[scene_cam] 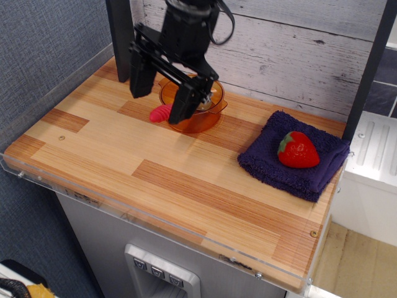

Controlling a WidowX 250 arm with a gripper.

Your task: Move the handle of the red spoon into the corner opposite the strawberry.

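The red spoon rests in an orange transparent bowl [208, 115] at the back of the table. Its ribbed red handle [160, 113] sticks out over the bowl's left rim; the metal bowl is hidden behind the gripper. My black gripper [160, 101] hangs open just above the handle, with one finger [140, 77] to its left and the other finger [184, 102] to its right. It holds nothing. The red strawberry [298, 150] lies on a dark blue cloth [273, 164] at the right. The rounded front left corner [18, 162] of the striped tabletop has a small screw.
A dark post [121, 37] stands at the back left beside the gripper. A white plank wall [298, 49] runs along the back. A clear plastic edge [186, 239] borders the table front. Bare wood [124, 155] lies between the bowl and the front left corner.
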